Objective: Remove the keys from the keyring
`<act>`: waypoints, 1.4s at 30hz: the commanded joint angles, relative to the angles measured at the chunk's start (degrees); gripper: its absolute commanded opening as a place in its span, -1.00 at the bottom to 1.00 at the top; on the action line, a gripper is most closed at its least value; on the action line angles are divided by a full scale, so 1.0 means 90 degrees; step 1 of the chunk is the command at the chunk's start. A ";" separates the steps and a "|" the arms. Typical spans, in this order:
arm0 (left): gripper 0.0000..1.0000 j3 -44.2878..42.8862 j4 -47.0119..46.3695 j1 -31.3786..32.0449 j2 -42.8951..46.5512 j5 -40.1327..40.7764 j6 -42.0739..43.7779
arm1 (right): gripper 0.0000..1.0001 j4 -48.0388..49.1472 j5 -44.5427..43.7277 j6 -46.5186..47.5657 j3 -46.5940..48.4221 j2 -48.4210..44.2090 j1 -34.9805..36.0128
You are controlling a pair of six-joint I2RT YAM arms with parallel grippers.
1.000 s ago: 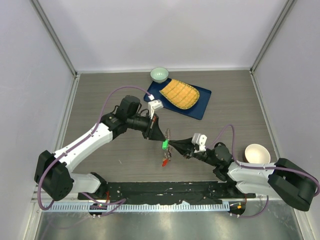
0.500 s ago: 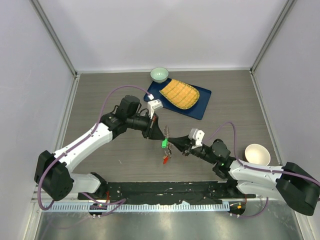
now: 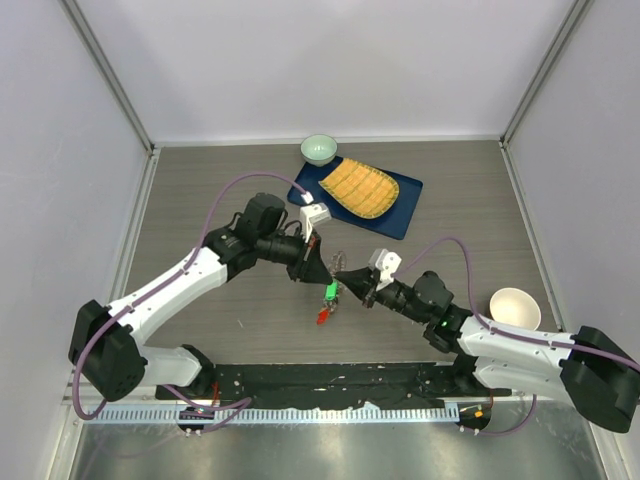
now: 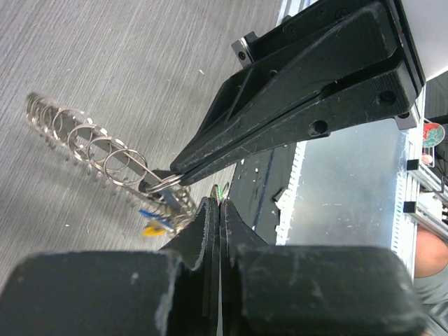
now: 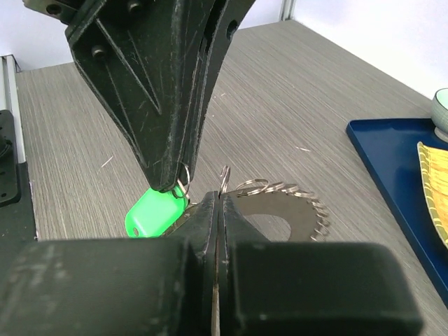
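Over the table's middle my two grippers meet tip to tip. My left gripper (image 3: 322, 268) (image 4: 218, 201) is shut, pinching the small ring of a green-headed key (image 5: 155, 213). Just right of it, my right gripper (image 3: 341, 277) (image 5: 218, 196) is shut on the keyring, with a wire loop (image 5: 224, 178) standing up from its jaws. The keyring (image 5: 294, 192) trails away as a curved row of small rings (image 4: 84, 136) well above the table. More keys (image 3: 327, 303), one red-headed (image 3: 322, 318), hang below the tips. Blue and yellow heads (image 4: 155, 220) show in the left wrist view.
A blue tray (image 3: 398, 215) with a yellow ribbed mat lies at the back, with a pale green bowl (image 3: 319, 149) beside its far corner. A cream bowl (image 3: 514, 306) stands at the right, near my right arm. The black base rail (image 3: 330, 380) runs along the near edge.
My right gripper has closed and barely moved, still meeting the left gripper. The left gripper stayed in place, and the hanging keys shifted only slightly.
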State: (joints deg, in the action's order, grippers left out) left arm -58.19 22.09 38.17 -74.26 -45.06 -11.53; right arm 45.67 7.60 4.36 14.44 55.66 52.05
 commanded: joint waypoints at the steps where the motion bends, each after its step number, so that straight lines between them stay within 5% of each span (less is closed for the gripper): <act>1: -0.99 -0.0292 -0.0061 0.0046 0.0009 -0.0111 0.0080 | -0.99 0.0160 -0.0384 0.0053 0.0408 -0.0032 0.0134; 6: -1.00 -0.0360 -0.0003 0.0036 0.0067 0.0132 0.0109 | -0.99 0.0014 -0.1386 -0.0025 0.0408 -0.0148 0.0144; 12: -1.00 -0.0409 0.0163 -0.0207 0.0282 0.0943 0.0051 | -0.99 -0.1469 -0.2318 -0.0386 0.1022 -0.0471 0.0134; 17: -1.00 0.0146 0.0026 -0.0832 0.0653 0.2074 -0.0359 | -0.98 -0.3323 -0.2951 -0.0893 0.1608 -0.1026 0.0134; 20: -1.00 0.0546 0.0251 -0.1163 0.0907 0.3584 -0.0544 | -0.99 -0.4729 -0.3168 -0.1430 0.2145 -0.1271 0.0134; 25: -1.00 0.1163 0.0241 -0.1780 0.1317 0.4420 -0.0818 | -0.99 -0.6857 -0.3081 -0.2290 0.2926 -0.1204 0.0134; 37: -1.00 0.1399 0.0582 -0.2552 -0.0243 0.5339 -0.1492 | -0.97 -0.6471 -0.4192 -0.3491 0.1893 -0.0326 -0.0392; 40: -0.91 0.1310 0.0710 -0.2581 -0.0645 0.5426 -0.1667 | -0.51 -0.6510 -0.4320 -0.3580 0.2037 -0.0218 -0.0519; 41: -0.86 0.1319 0.0729 -0.2581 -0.0703 0.5349 -0.1707 | -0.11 -0.6568 -0.4388 -0.3551 0.2145 -0.0179 -0.0530; 42: -0.71 0.1310 0.0778 -0.2581 -0.0772 0.5310 -0.1746 | 0.08 -0.6762 -0.4418 -0.3493 0.2252 -0.0169 -0.0510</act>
State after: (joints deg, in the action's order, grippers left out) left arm -44.47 27.03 15.22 -79.75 1.80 -24.38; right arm -15.94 -27.64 -25.50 30.96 54.39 47.70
